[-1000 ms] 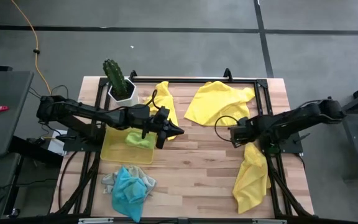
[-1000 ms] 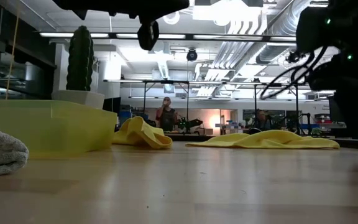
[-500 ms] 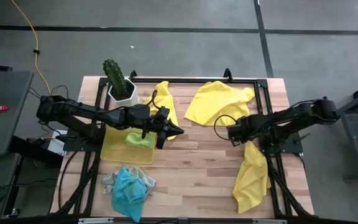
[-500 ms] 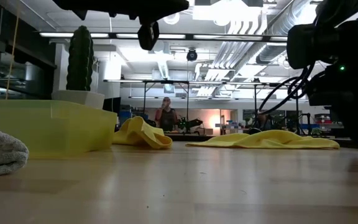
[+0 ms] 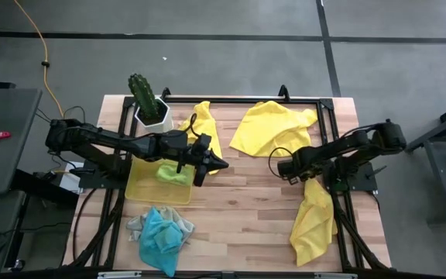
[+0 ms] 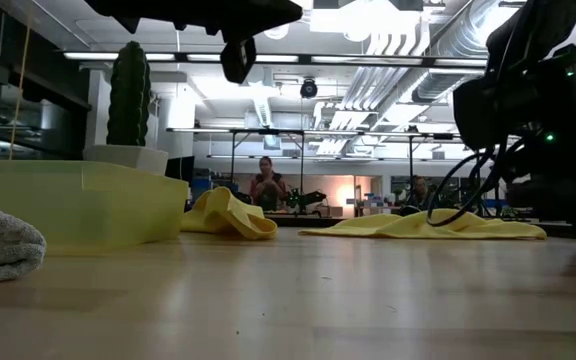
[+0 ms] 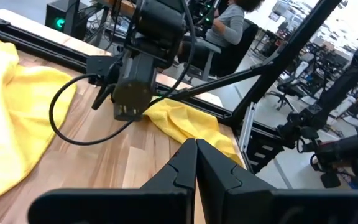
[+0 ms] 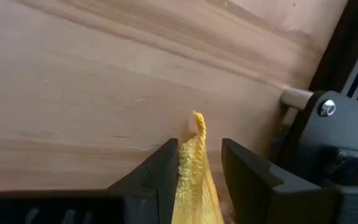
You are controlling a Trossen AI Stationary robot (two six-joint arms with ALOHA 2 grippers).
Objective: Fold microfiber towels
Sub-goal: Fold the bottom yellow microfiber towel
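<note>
Towels everywhere on this wooden table point(image 5: 238, 194), and the one in play is a yellow towel point(image 5: 313, 221) draped along the right edge, trailing down toward the near corner. Right gripper point(image 5: 285, 165) is closing on it: the right wrist view shows a peaked corner of that yellow cloth point(image 8: 193, 158) between the two dark fingers point(image 8: 160, 168), still apart just above the bare planks. Over on the other side, the left gripper point(image 5: 220, 163) hangs above the middle of the table, its fingers point(image 7: 179, 168) pressed tight together with nothing between them, pointing across at the right arm. Behind it, a second yellow towel point(image 5: 205, 132) lies crumpled near the far rail, just beside a potted cactus point(image 5: 147, 99) in its white pot. A third yellow towel point(image 5: 273, 126) is spread loosely at the far right of the table; from the low view it lies flat and wide point(image 6: 428, 225). A translucent yellow tray point(image 5: 139, 186) sits at the left edge with a lime green towel point(image 5: 173, 175) bunched inside it. Nearer the front, a turquoise towel point(image 5: 163, 235) lies heaped on a grey towel point(image 5: 135, 227). In the room beyond, a person point(image 6: 265, 185) is visible in the distance.
</note>
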